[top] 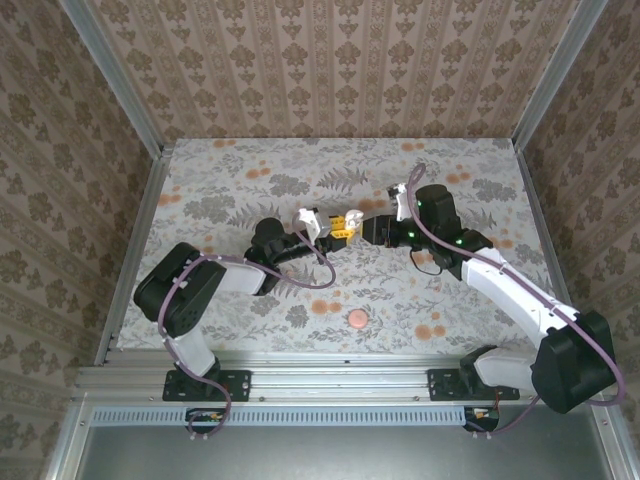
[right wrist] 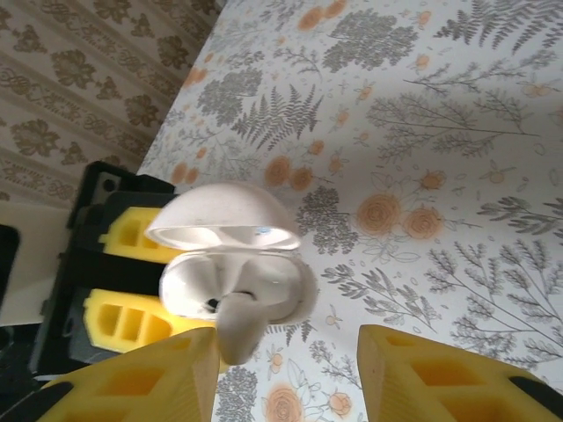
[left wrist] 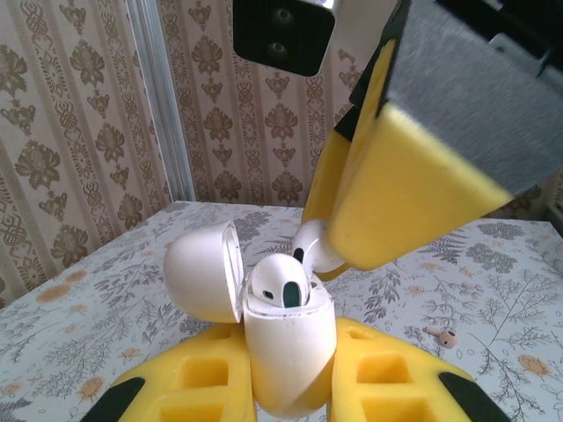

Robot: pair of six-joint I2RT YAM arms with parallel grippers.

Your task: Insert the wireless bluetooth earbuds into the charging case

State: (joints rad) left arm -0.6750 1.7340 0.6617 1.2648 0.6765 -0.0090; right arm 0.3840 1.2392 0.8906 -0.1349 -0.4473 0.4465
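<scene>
Yellow fingers of the left gripper are being shown nearest in the left wrist view. The charging case is being clamped upright between them by its lower body, with its lid swung open toward ten o'clock. One white earbud with a dark oval face is being cradled in a well of the case.

A second earbud is being presented at the case's rim in the right wrist view, at six o'clock from the open shell. It is being touched by one finger alone of the right gripper, whose jaws are standing apart, so no pinch is being made on it.

A tiny pale pinkish bud is being seen lying on the table at three o'clock from the case, well apart from it. Whether it is an earbud or a loose part cannot be told.

The earbuds are being judged light, rigid and glossy. They are therefore being expected to slip between soft pads and to twist or pop out under a hard squeeze. A gentle hold across the rounded head, with the stem pointing down into the well, is being advised. The case is being judged best gripped low on its body, clear of the hinge.
</scene>
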